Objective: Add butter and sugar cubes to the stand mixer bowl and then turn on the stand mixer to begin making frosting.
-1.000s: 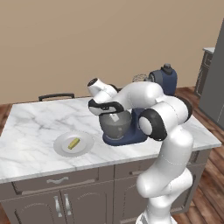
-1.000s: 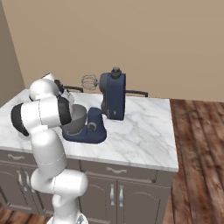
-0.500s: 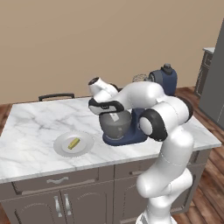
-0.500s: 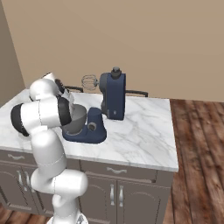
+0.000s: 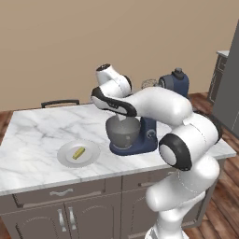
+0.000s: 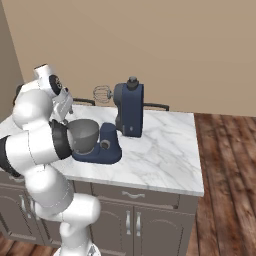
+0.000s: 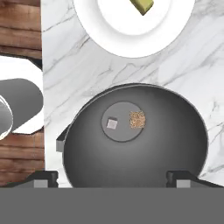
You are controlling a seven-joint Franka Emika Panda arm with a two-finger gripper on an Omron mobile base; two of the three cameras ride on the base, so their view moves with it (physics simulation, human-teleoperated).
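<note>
A white plate (image 5: 91, 154) sits at the left of the marble surface (image 5: 37, 135). Grey cabinets (image 5: 70, 210) fill the lower frame; wood floor (image 6: 225, 165) runs along the right.

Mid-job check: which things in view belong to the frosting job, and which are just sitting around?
Part of the job:
- butter, on the plate
- sugar cube, in the bowl
- stand mixer bowl
- stand mixer
- end effector, open above the bowl

Just around:
- plate
- marble counter
- dark chair back

Marble island counter (image 5: 32, 135) bears plate (image 5: 91, 158); stand mixer (image 5: 151, 135).
</note>
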